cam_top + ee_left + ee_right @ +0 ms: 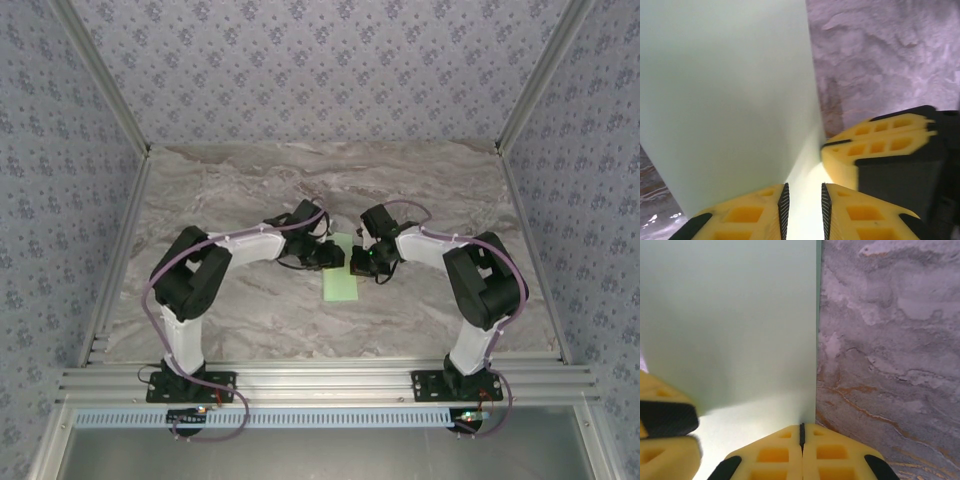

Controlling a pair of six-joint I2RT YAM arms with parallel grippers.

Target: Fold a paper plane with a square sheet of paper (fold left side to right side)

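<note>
The sheet [341,275], laid on the table [220,190] as a narrow strip, is touched near its edge by the closed right gripper [801,432] and by the slightly parted left gripper [803,200], so it could be dragged askew.

Left gripper [804,190] slightly parted, right gripper [801,427] closed, side by side.

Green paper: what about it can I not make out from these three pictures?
- Left wrist view: the paper runs off the top and left edges; the left tool covers its near end.
- Right wrist view: the right tool is shut at the paper's near edge; the tool itself hides whether it pinches the paper or only presses it.
- Top view: both tools cover parts of the paper's far half; any crease is too small to see.
</note>
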